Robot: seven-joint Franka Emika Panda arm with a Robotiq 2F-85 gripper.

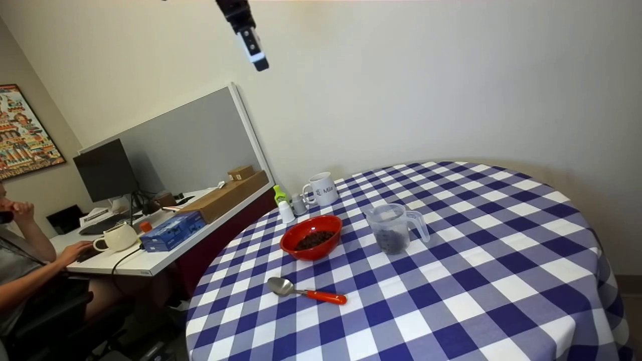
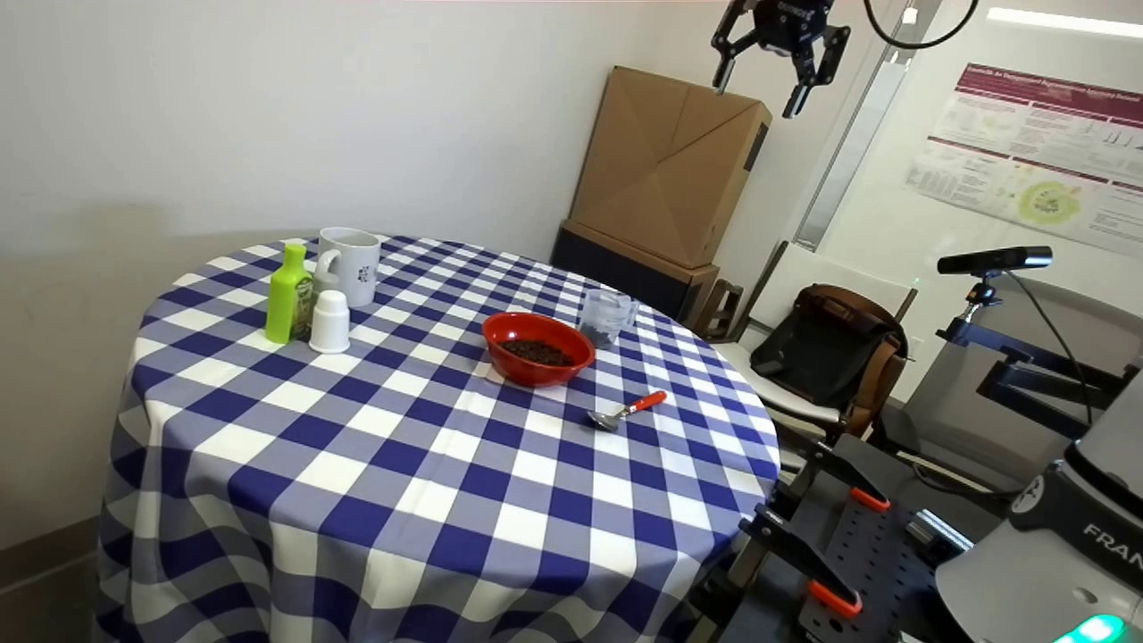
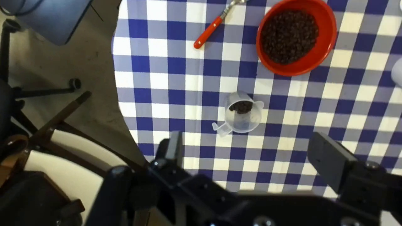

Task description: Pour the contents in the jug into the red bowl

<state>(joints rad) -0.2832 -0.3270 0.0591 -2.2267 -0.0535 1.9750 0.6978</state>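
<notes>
Blue-and-white checked cloth point(image 1: 501, 250) fills the lower half of an exterior view, a pale wall point(image 1: 451, 90) behind; right of centre there the jug point(image 1: 392, 228) stands upright, the red bowl point(image 1: 317, 252) apart from it to the left, dark bits point(image 3: 241, 107) in both. At the upper edge of both exterior views hangs the gripper point(image 2: 755, 101), fingers spread wide, nothing held. The jug looks light, so I would expect an off-centre descent to shove or topple it, and a finger landing on the handle point(image 3: 224, 129) to twist it round. A shallow grip could let it swing once tilted; tipping it short of the bowl, or too fast, would likely strew bits over the cloth, and those already in the bowl may make new ones bounce out. How much the jug holds is hard to judge through its cloudy side. In an exterior view a white mug point(image 2: 355, 268) hides most of something pale behind it, and in the wrist view the spoon point(image 3: 214, 25) loses its head to the top edge.
</notes>
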